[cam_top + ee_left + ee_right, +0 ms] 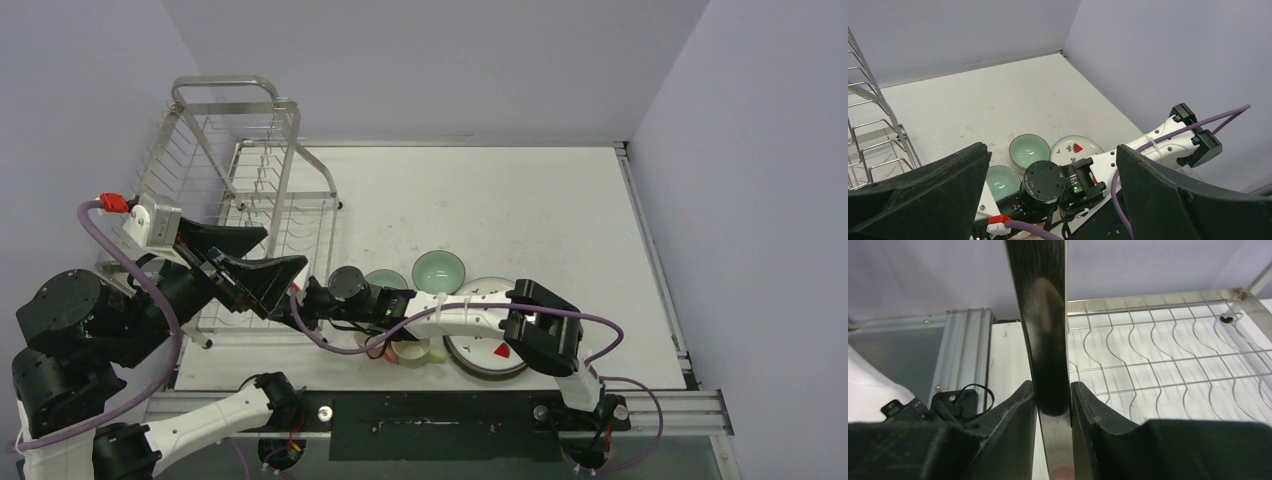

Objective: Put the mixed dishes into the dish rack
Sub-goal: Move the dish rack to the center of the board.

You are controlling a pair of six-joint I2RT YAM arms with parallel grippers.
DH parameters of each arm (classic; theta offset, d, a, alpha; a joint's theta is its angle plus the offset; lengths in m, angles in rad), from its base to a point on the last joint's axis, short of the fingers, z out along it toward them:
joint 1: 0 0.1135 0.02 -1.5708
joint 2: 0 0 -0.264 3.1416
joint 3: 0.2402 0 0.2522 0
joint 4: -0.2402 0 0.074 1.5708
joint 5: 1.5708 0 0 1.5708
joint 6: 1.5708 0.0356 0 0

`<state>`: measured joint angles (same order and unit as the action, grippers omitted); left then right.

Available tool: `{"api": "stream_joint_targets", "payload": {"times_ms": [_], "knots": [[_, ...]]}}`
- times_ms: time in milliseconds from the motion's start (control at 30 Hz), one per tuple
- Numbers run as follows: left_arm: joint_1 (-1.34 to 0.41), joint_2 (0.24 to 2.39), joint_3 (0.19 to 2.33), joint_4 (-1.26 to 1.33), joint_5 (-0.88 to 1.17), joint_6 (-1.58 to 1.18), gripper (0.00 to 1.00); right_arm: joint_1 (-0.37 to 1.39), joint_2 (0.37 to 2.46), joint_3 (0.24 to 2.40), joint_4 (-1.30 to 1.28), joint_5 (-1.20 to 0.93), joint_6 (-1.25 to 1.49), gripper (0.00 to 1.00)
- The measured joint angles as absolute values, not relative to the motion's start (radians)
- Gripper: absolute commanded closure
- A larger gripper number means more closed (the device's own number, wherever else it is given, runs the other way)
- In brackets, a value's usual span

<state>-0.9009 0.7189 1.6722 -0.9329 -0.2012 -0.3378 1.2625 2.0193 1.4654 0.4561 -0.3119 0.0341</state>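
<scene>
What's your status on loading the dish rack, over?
Right gripper shut on dish rack's metal frame bar. Left gripper open, empty, hanging close alongside, possibly in the way.

rack's metal bar cut off top and bottom, strawberry plate [481, 359] half hidden under right arm [470, 315], rack [878, 131] cropped at left

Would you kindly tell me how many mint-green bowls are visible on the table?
2. The right bowl stands uncovered beside the strawberry plate; the left bowl is partly under the right arm. More may hide beneath it.
</scene>
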Motion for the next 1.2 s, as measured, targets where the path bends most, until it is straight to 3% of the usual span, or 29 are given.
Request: {"api": "stream_joint_targets", "payload": {"times_ms": [767,967,1200], "knots": [[-0.901,0.717,1.655,-0.942,-0.239,-0.337,0.03,1.281,1.999,1.414,0.507,0.520,0.019,1.00],[-0.901,0.717,1.641,-0.994,-0.410,-0.374,0.05,1.290,1.999,1.389,0.553,0.691,0.020,1.00],[-0.901,0.713,1.601,-1.076,-0.645,-0.476,0.12,1.290,1.998,1.362,0.601,0.720,0.020,1.00]]}}
